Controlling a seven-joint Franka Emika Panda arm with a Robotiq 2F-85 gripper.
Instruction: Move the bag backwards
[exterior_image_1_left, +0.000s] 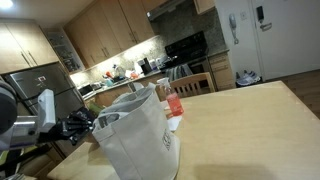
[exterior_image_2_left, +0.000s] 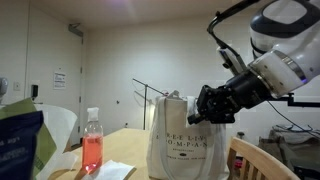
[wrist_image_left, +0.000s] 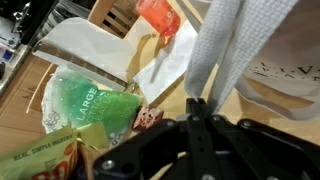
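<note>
My black fingers (wrist_image_left: 196, 108) are squeezed tight together on the big off-white soft cloth bag (exterior_image_1_left: 135, 135). In the wrist view, the bag's white cloth handle (wrist_image_left: 222, 50) comes out from between my tips, so I am pinching it and there is no gap left. In both exterior views I hold on at the top edge of the bag. The bag stands upright on the light wooden desk (exterior_image_1_left: 250, 125), with dark letters on its side. A clear bottle of red liquid (exterior_image_1_left: 173, 100) stands just beside the bag. A green packet (wrist_image_left: 95, 108) and a white sheet of paper (wrist_image_left: 100, 45) lie on the desk near it.
</note>
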